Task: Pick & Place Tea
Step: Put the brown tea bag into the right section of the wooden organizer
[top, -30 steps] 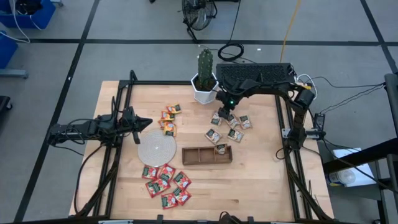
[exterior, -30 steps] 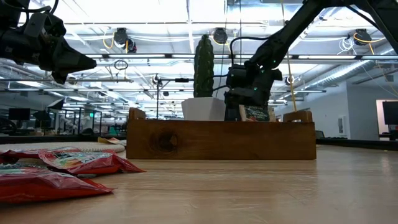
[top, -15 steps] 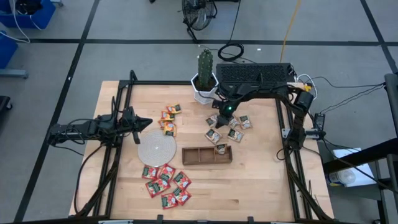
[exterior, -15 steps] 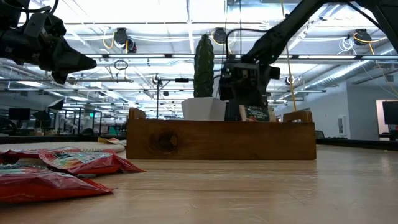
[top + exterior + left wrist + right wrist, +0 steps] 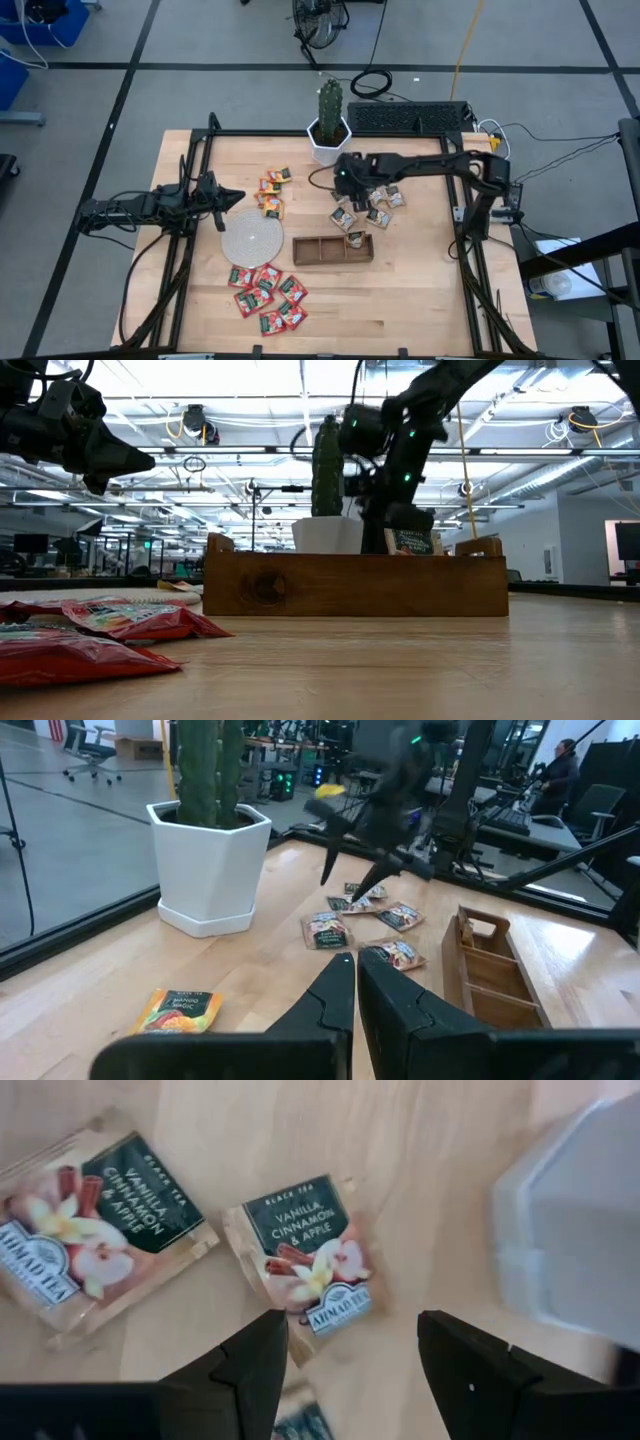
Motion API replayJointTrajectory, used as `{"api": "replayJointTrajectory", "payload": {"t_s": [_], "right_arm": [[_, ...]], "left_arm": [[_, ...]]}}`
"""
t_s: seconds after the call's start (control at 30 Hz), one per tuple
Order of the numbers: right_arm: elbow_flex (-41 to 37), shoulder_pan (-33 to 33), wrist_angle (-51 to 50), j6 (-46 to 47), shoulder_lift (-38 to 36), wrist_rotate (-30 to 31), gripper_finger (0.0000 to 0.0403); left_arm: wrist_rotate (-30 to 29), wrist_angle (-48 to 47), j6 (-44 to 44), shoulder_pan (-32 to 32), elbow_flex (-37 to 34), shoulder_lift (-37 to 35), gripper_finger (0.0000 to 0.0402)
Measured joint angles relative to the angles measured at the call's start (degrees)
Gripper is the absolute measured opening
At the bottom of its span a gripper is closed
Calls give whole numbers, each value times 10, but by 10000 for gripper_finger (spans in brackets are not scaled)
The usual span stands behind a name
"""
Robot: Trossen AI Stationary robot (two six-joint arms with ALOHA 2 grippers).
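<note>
Whitish sachets with dark print point(image 5: 378, 212) lie flat on the table at the back right, and one point(image 5: 355, 238) stands in the right compartment of the brown tray point(image 5: 320, 250). My right gripper point(image 5: 345, 182) hangs open and empty just above the leftmost whitish sachets. In the right wrist view, one sachet point(image 5: 310, 1280) lies between its fingers point(image 5: 262, 1365) and a second point(image 5: 95, 1240) lies beside it. Orange-yellow sachets point(image 5: 272, 192) lie left of centre. Red sachets point(image 5: 268, 295) lie near the front. My left gripper point(image 5: 236, 197) is shut and empty above the table's left side.
A white pot with a cactus point(image 5: 328, 138) stands at the far edge, close beside my right gripper; it also shows in the right wrist view point(image 5: 580, 1230). A round pale disc point(image 5: 251, 237) lies left of the tray. A black keyboard point(image 5: 410, 118) lies behind the table.
My right gripper has gone toward the table's left edge, from over the middle of the whitish sachets to over their leftmost ones near the pot. Its forearm now stretches level across the back right. The sachets have stayed where they were.
</note>
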Motion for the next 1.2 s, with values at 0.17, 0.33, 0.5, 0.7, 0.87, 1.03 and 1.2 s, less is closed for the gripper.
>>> {"api": "replayJointTrajectory", "payload": {"t_s": [0.17, 0.33, 0.5, 0.7, 0.87, 1.03, 1.2], "right_arm": [[17, -16, 5, 3, 27, -49, 210], [17, -28, 0, 3, 47, -78, 210], [17, -38, 3, 2, 71, -80, 210], [19, -39, -5, 3, 84, -78, 205], [17, -36, -14, 10, 71, -76, 161], [17, -35, -18, 15, 53, -78, 65], [17, -35, -17, 19, 49, -78, 8]], "left_arm": [[0, 0, 0, 0, 0, 0, 21], [0, 0, 0, 0, 0, 0, 21], [0, 0, 0, 0, 0, 0, 21], [0, 0, 0, 0, 0, 0, 21], [0, 0, 0, 0, 0, 0, 21], [0, 0, 0, 0, 0, 0, 21], [0, 0, 0, 0, 0, 0, 21]]}}
